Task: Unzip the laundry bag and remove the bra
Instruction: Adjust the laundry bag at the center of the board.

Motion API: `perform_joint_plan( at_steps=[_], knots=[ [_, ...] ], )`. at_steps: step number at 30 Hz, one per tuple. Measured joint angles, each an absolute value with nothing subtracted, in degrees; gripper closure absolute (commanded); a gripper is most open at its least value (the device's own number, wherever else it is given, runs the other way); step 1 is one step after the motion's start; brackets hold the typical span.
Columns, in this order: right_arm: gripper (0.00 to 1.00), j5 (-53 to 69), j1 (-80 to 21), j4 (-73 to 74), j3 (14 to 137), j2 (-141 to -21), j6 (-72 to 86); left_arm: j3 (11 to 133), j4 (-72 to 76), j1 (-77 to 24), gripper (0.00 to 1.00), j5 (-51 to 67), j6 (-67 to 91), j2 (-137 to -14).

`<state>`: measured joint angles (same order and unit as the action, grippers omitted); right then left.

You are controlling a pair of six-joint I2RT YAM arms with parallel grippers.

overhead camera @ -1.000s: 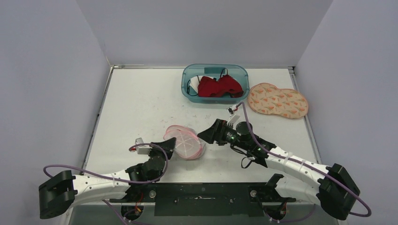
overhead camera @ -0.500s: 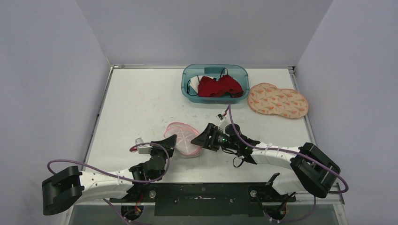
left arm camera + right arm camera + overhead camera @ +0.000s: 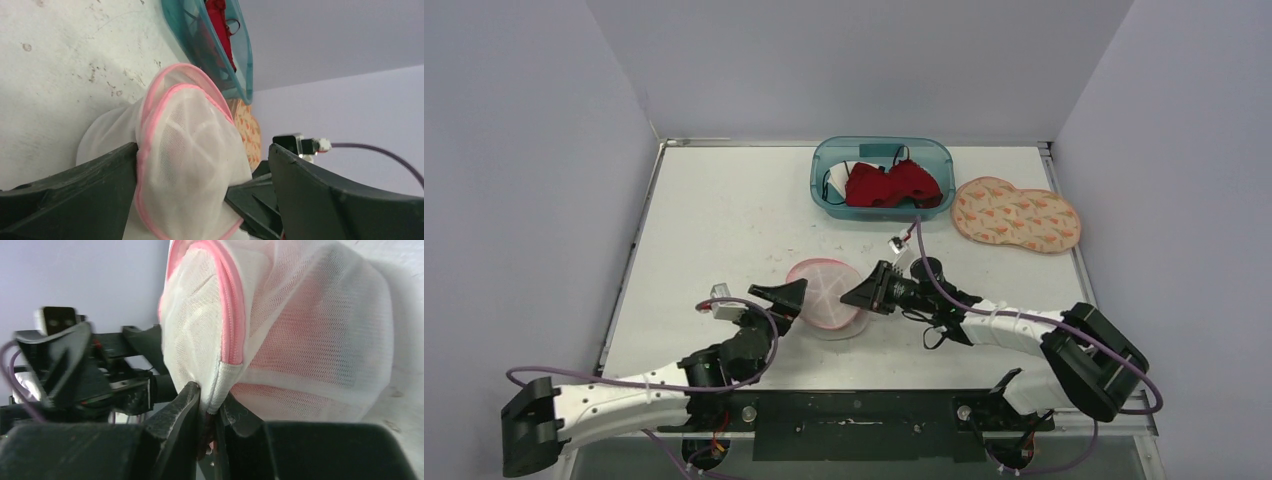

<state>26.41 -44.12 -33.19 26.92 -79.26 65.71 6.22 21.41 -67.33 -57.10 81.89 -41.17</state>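
Note:
The laundry bag (image 3: 824, 296) is a white mesh pouch with a pink zipper (image 3: 230, 315), lying on the table between both arms. My right gripper (image 3: 858, 296) is shut on the white fabric tab at the bag's zipper end (image 3: 216, 399). My left gripper (image 3: 784, 297) stands wide open at the bag's left side. In the left wrist view the bag (image 3: 187, 150) bulges between the spread fingers and rests against the left one (image 3: 107, 180). The bra is hidden inside; only a pinkish shade (image 3: 280, 357) shows through the mesh.
A teal bin (image 3: 823, 178) at the back holds a red garment (image 3: 889, 185) and white items. A peach floral pouch (image 3: 1016, 214) lies to its right. Purple walls close in the table on three sides.
My left gripper has opened and let go of the bag. My right gripper has shut on the bag's edge. The bag now lies rounder and slightly farther back.

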Motion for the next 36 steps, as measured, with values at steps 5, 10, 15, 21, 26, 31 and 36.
perform_joint_plan(
  at_steps=[5,10,15,21,26,31,36],
  knots=[
    [0.95,31.3,-39.5,-21.7,30.3,-73.7,54.7,19.9,-5.3,-66.5,0.03,-53.4,74.7,-28.6],
    [0.95,38.7,-40.5,-17.4,37.5,-74.6,47.2,27.4,-15.7,-65.6,0.01,-51.9,63.4,-21.0],
    [0.95,45.3,-43.2,-15.2,43.0,-75.5,41.4,27.8,-20.3,-65.4,0.0,-50.1,54.3,-17.0],
    [0.95,48.0,-36.9,-16.8,36.7,-75.5,39.3,27.4,-21.6,-65.1,0.0,-46.8,49.5,-16.1],
    [0.95,48.0,-34.0,-17.4,29.5,-75.5,39.8,23.2,-18.6,-64.5,0.0,-40.6,48.4,-16.7],
    [0.95,47.5,-33.3,-17.4,28.8,-74.2,39.5,19.3,-13.5,-61.1,0.1,-31.6,48.9,-20.4],
    [0.95,45.4,-32.9,-14.8,28.7,-70.3,38.0,15.7,-9.0,-54.5,0.23,-21.4,52.1,-24.8]
  ],
)
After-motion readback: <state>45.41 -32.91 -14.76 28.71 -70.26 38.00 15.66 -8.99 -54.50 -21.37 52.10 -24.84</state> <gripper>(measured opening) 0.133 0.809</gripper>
